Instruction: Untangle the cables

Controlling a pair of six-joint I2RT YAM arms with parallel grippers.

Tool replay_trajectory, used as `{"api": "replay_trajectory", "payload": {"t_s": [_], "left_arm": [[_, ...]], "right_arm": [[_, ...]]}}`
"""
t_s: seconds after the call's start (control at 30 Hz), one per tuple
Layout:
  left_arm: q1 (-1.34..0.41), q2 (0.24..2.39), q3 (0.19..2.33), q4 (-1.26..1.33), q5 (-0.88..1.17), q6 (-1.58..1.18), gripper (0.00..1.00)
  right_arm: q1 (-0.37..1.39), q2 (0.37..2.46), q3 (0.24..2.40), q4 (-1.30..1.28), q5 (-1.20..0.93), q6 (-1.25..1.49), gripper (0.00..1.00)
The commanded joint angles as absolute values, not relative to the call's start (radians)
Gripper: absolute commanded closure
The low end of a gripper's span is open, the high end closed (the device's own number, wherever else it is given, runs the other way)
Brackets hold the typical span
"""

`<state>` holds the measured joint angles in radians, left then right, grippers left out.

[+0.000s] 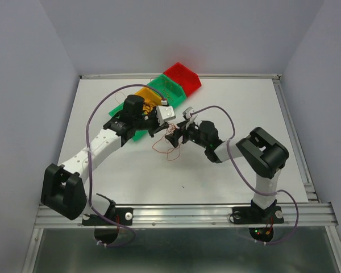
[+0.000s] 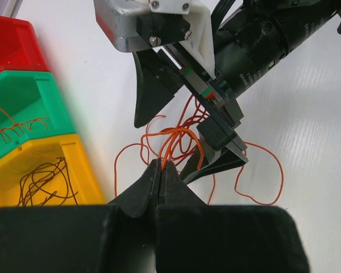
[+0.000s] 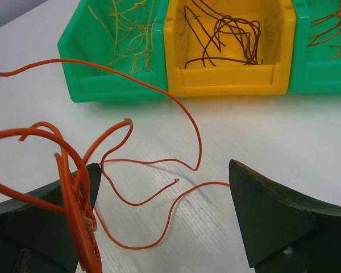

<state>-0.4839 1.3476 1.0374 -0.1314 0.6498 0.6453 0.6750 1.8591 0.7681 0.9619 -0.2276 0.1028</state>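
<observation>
Some cables (image 3: pixel 221 34) lie in the bins (image 3: pixel 227 85); beside them our left claw (image 2: pixel 161 168) pinches the leftover tangle (image 2: pixel 179 139), right claw (image 3: pixel 165 166) spread

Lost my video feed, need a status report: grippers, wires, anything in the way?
Left gripper shut on orange wires. Right gripper open, strands draped over one finger. Tangle partly on table. Bins close by, nothing blocking.

White table (image 1: pixel 131 170) between pale grey walls (image 1: pixel 187 34), metal rail (image 1: pixel 187 213) in front.
</observation>
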Motion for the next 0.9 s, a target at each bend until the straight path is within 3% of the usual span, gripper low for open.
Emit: {"api": "replay_trajectory", "payload": {"t_s": [0.0, 0.17, 0.27, 0.3, 0.4, 0.47, 0.5, 0.63, 0.87], "left_arm": [[-0.482, 1.342, 1.066, -0.1, 0.624, 0.635, 0.97], [-0.482, 1.361, 1.071, -0.092, 0.607, 0.623, 0.97], [-0.48, 1.377, 1.072, -0.084, 0.6, 0.618, 0.97], [-0.474, 1.39, 1.074, -0.083, 0.598, 0.617, 0.98], [-0.448, 1.413, 1.086, -0.08, 0.62, 0.617, 0.99], [-0.427, 1.425, 1.092, -0.077, 0.64, 0.606, 1.0], [-0.401, 1.436, 1.1, -0.072, 0.643, 0.598, 1.0], [-0.329, 1.463, 1.115, -0.067, 0.701, 0.572, 1.0], [-0.293, 1.549, 1.141, -0.028, 0.591, 0.505, 1.0]], "right_arm": [[0.635, 1.925, 0.822, 1.202, -0.336, 0.127, 0.02], [0.629, 1.999, 0.906, 1.218, -0.408, 0.126, 0.06], [0.624, 2.036, 0.936, 1.229, -0.434, 0.13, 0.14], [0.623, 2.043, 0.949, 1.233, -0.454, 0.139, 0.23], [0.621, 2.054, 0.962, 1.246, -0.497, 0.152, 0.33], [0.618, 2.057, 0.962, 1.255, -0.506, 0.163, 0.56], [0.62, 2.056, 0.953, 1.262, -0.506, 0.164, 0.75], [0.615, 2.037, 0.924, 1.281, -0.511, 0.173, 0.96], [0.597, 1.982, 0.891, 1.252, -0.474, 0.23, 0.99]]}}
